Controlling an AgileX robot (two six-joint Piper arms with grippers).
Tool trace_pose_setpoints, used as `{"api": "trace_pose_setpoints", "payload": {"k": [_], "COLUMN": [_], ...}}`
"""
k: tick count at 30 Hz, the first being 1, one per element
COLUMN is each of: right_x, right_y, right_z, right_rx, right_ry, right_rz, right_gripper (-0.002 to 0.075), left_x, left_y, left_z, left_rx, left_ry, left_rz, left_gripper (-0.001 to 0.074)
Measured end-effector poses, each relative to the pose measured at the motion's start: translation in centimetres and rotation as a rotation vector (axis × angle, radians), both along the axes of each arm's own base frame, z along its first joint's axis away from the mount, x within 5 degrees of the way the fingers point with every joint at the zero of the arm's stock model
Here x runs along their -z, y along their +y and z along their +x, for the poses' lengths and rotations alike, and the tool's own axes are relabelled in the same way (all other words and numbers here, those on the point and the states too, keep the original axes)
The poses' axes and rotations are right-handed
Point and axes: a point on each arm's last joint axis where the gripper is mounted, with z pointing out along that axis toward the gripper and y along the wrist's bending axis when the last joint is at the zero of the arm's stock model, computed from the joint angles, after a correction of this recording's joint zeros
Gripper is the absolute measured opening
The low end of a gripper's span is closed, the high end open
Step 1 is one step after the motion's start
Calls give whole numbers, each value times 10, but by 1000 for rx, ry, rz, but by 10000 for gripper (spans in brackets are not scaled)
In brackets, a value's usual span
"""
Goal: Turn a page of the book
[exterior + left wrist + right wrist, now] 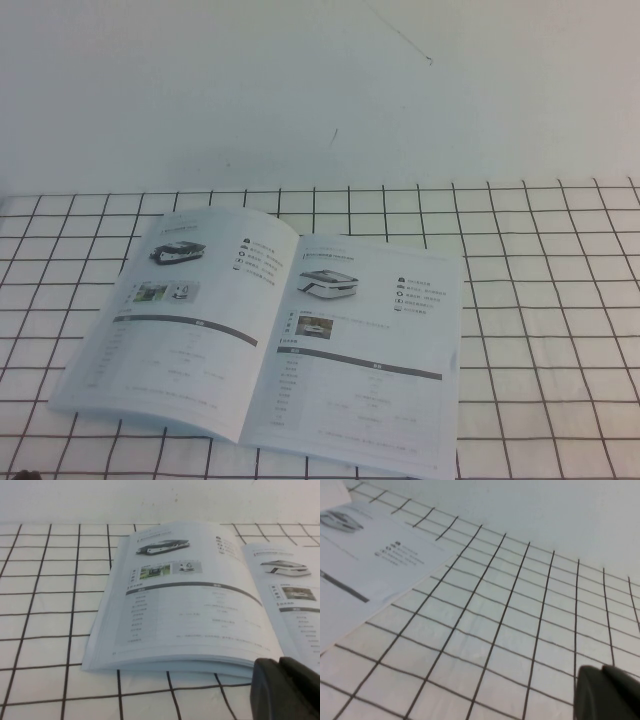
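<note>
The book (270,340) lies open and flat on the checked cloth, its spine running from the far middle toward the near edge. The right-hand page (375,360) shows a machine photo, an icon list, a dark bar and a table. The left-hand page (180,320) looks much the same. In the left wrist view the book (190,610) is close, and my left gripper (279,664) is shut and empty just off its near edge. In the right wrist view my right gripper (601,672) is shut and empty over bare cloth, to the right of the book (365,575).
A white cloth with a black grid (540,300) covers the table. A plain white wall (300,90) rises behind it. A small dark tip (20,472) shows at the near left edge of the high view.
</note>
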Motion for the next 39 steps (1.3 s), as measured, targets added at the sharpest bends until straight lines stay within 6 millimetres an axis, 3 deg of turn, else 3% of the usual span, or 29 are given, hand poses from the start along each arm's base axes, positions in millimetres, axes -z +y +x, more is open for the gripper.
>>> {"api": "trace_pose_setpoints", "payload": {"k": [7,16,28,36,39], "right_x": [-11,-39,-51,-56,-70], "right_y": [-4,-25,-36,-32,-30], "right_z": [3,5,1,0,-2], "right_rx": [65,297,408,354,330], "right_ry": [-111,-427,-566,-625,-668], "right_rz": [91,178,363,230,213], "right_gripper": [-2,-2,-2,-2,-2], "left_x": [-12,-40,-41,-41,-41], "left_y": [0,15,18,18,17], "left_z": [3,4,4,4,4], "left_rx": [-31,-182,-220,-220,-213], "left_ry": [-116,-392,-373,-377,-369], "left_rz": [-134,-461,-677,-669,-664], "left_gripper": [-2,-2,-2,-2,-2]}}
